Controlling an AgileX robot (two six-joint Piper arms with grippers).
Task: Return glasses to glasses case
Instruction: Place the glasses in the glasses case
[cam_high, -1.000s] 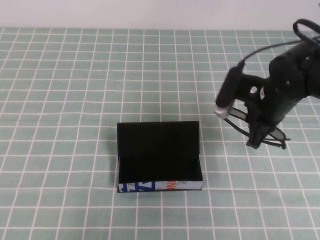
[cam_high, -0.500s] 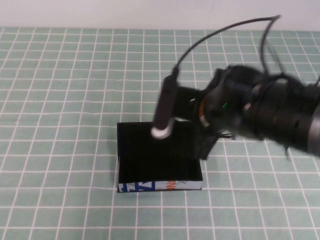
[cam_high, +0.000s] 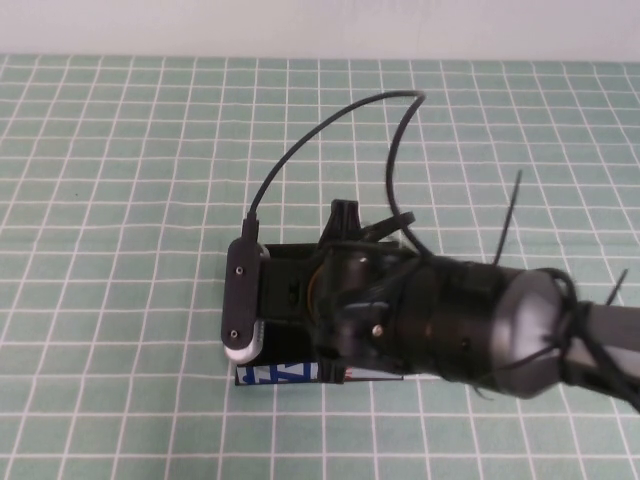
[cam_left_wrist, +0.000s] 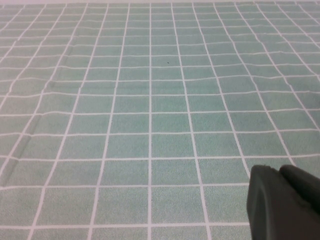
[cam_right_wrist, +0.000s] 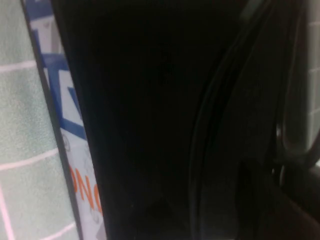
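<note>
Black case: the glasses case (cam_high: 290, 375) sits lid-up at mid-table, its printed front side facing near.
Right gripper (cam_high: 340, 330): directly over the case interior; finger state cannot be told.
Glasses (cam_right_wrist: 295, 115): at the case mouth, long axis seemingly along the case.
Left gripper (cam_left_wrist: 285, 202): parked over bare table (cam_left_wrist: 150, 100), fingers narrow, empty.

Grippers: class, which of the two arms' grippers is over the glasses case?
The right gripper, hanging over the open glasses case with the glasses at its dark inside. The left gripper faces only bare checked cloth.
</note>
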